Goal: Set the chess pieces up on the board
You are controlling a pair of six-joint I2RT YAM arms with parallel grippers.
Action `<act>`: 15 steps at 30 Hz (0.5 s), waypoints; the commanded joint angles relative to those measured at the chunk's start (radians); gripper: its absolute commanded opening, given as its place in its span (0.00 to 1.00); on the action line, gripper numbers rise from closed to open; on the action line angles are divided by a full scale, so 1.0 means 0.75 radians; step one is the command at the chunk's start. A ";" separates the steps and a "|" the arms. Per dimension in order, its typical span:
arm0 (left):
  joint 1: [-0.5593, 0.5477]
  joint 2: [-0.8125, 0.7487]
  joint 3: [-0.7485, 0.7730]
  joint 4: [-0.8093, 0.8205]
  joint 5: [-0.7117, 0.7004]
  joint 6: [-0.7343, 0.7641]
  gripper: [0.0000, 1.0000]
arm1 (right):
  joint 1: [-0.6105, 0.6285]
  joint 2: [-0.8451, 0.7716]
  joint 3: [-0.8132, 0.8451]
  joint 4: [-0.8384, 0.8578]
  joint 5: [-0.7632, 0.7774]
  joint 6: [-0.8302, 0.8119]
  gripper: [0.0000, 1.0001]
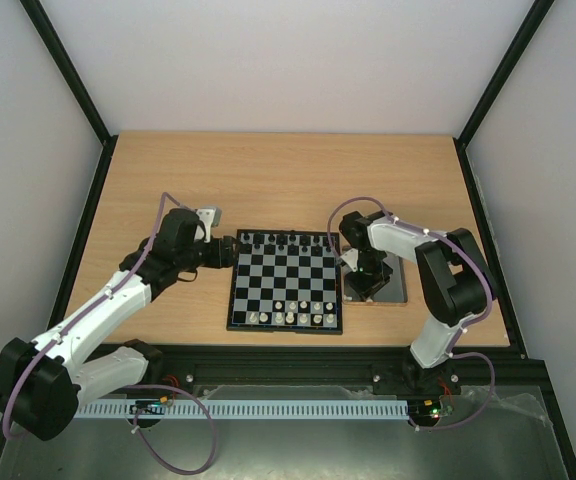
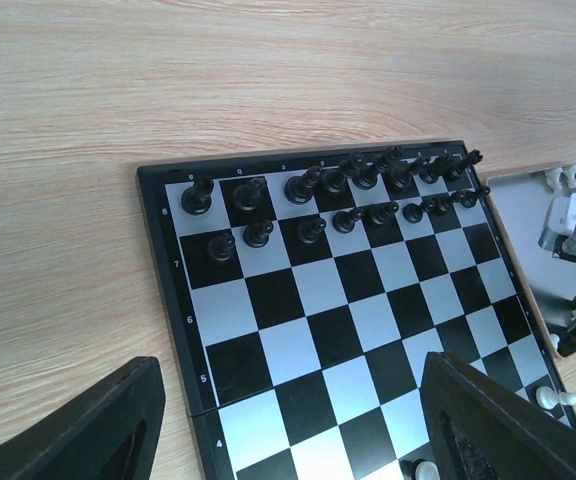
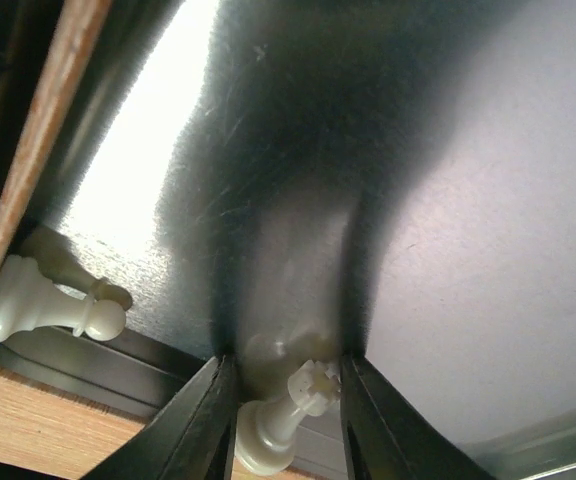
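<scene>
The board (image 1: pixel 285 285) lies mid-table with black figures (image 1: pixel 283 240) along its far rows and cream-white chess pieces (image 1: pixel 298 318) along its near rows. My left gripper (image 1: pixel 223 250) hovers open over the board's (image 2: pixel 298 300) left part, nothing between its fingers. My right gripper (image 1: pixel 363 280) is down in the metal tray (image 1: pixel 393 288). In the right wrist view its fingers (image 3: pixel 208 420) stand apart on both sides of a lying white crowned piece (image 3: pixel 288 410), so my right gripper (image 3: pixel 286 400) is not yet shut on it. Another white piece (image 3: pixel 38 305) lies at the tray's edge.
The shiny tray (image 3: pixel 468 200) sits just right of the board, against its border. Two white pieces (image 2: pixel 551 397) show at the board's near right in the left wrist view. Bare wood table (image 1: pixel 268 180) extends behind and left of the board.
</scene>
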 commanded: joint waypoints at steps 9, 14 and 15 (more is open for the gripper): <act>-0.007 -0.027 -0.015 -0.027 -0.007 -0.011 0.73 | -0.001 0.125 0.000 -0.006 -0.111 -0.043 0.15; -0.007 -0.040 -0.019 -0.038 -0.009 -0.015 0.73 | -0.001 0.172 0.041 0.075 -0.069 -0.106 0.12; -0.008 -0.041 -0.019 -0.038 -0.008 -0.015 0.73 | -0.001 0.182 0.052 0.093 -0.054 -0.119 0.12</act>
